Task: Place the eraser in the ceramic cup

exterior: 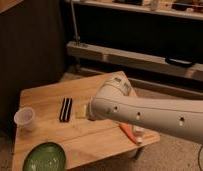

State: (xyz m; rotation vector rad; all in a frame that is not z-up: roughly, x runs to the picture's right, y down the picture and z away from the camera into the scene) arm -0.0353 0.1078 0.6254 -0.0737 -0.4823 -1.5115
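The eraser [65, 109], a slim black bar with a pale stripe, lies flat on the wooden table [50, 92], near its middle. The ceramic cup [25, 119], small and whitish, stands upright at the table's left edge, about a cup's width to the left of the eraser. My white arm [145, 115] reaches in from the right, and its rounded joint hangs over the table just right of the eraser. My gripper is hidden behind this arm and does not show.
A wide green bowl [44, 157] sits at the table's front left. A small yellowish object [81, 112] lies between the eraser and the arm. An orange object [128, 132] lies near the front right edge. A dark shelf unit [145, 55] stands behind.
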